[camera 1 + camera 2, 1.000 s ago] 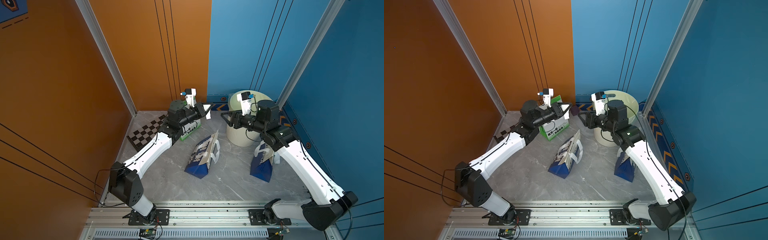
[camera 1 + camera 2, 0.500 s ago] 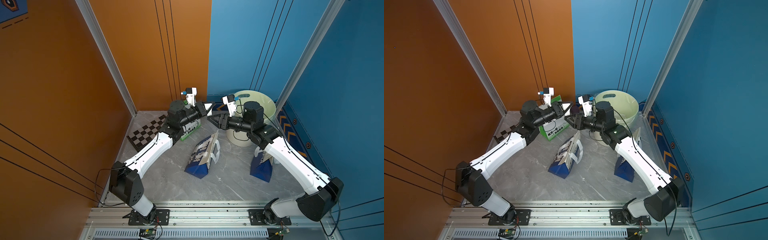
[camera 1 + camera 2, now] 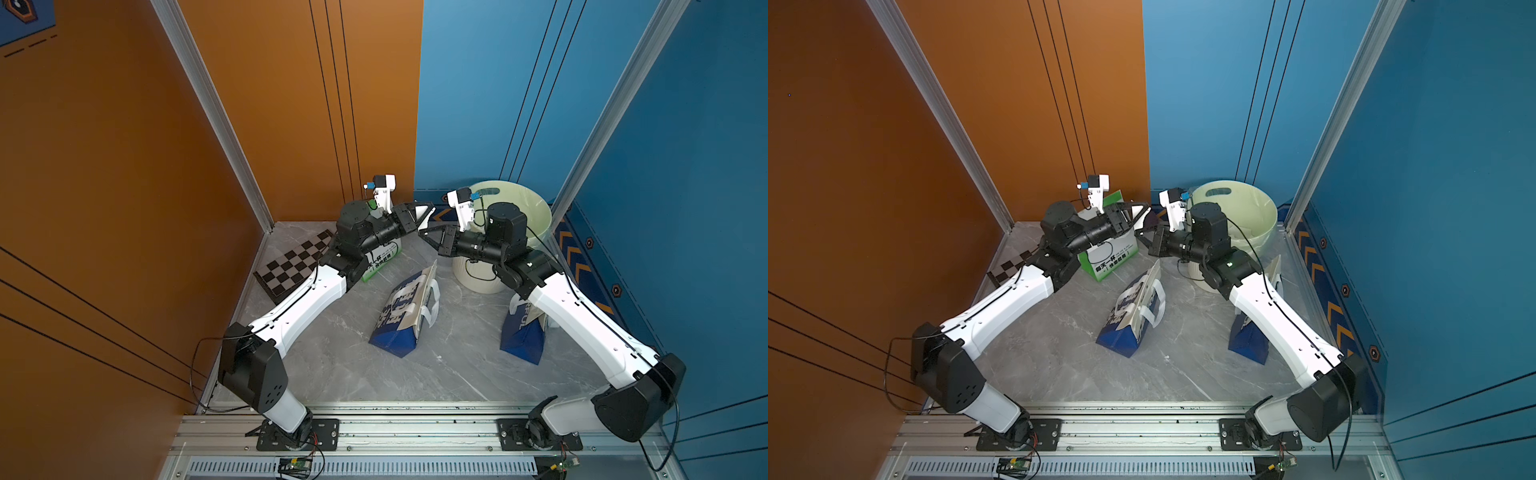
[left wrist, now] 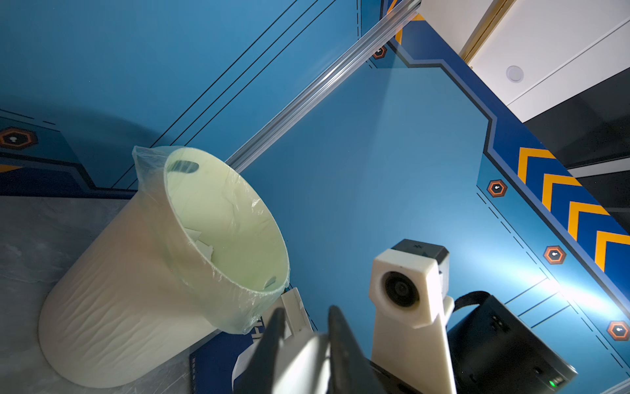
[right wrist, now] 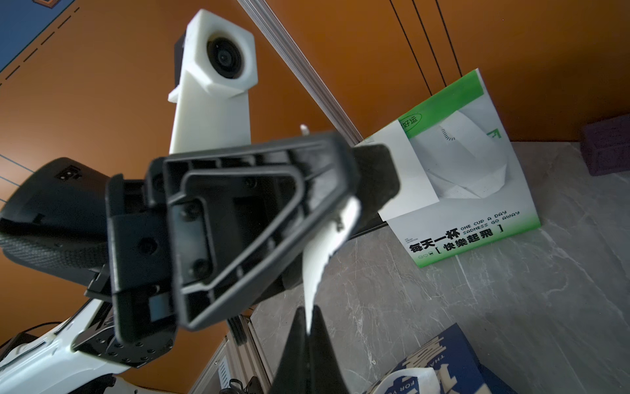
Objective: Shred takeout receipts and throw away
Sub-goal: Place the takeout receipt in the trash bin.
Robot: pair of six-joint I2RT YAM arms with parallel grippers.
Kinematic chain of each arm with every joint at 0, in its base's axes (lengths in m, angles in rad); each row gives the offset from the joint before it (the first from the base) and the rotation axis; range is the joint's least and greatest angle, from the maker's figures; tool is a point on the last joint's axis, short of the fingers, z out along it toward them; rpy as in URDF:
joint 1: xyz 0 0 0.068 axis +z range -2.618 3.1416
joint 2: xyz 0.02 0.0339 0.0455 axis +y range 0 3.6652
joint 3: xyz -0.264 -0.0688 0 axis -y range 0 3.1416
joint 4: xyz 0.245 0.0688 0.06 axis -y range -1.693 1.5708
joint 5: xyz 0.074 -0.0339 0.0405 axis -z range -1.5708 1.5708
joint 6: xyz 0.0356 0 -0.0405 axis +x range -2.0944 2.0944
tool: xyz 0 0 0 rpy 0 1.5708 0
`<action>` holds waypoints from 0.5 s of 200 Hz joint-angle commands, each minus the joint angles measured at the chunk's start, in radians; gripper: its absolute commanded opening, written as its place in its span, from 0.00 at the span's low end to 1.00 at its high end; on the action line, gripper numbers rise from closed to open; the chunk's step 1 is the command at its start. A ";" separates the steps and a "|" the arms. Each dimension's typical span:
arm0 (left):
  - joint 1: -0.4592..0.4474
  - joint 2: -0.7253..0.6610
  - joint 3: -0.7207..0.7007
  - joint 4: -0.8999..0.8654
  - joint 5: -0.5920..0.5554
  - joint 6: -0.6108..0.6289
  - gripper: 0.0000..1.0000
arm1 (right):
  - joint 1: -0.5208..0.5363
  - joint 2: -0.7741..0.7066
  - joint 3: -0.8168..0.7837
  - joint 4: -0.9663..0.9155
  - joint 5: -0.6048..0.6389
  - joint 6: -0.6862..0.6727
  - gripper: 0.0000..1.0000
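The receipt (image 5: 327, 245) hangs mid-air at the far middle, just left of the bin (image 3: 538, 210), its long axis running gripper to gripper. The right gripper (image 5: 308, 324), nearer the bin, clamps one end; the left gripper (image 4: 303, 317) straddles the other, jaws apart.

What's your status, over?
Right hand shut on receipt. Left hand open around its other end. Nothing in the way; bin holds scraps.

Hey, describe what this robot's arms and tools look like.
The left arm and right arm match: white shells, black rounded joints, loose black cables. The left tool and right tool are black and tapered, each carrying a white camera mount.
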 commanded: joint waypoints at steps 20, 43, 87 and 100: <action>0.053 -0.090 -0.100 0.023 -0.060 0.126 0.51 | -0.110 -0.040 -0.008 -0.112 0.075 -0.062 0.00; 0.105 -0.160 -0.183 0.023 -0.103 0.164 0.52 | -0.190 -0.050 0.031 -0.265 0.186 -0.156 0.00; 0.193 -0.304 -0.273 -0.130 -0.162 0.281 0.52 | -0.321 0.035 0.153 -0.440 0.357 -0.236 0.00; 0.213 -0.342 -0.269 -0.235 -0.192 0.343 0.52 | -0.336 0.077 0.199 -0.477 0.386 -0.255 0.00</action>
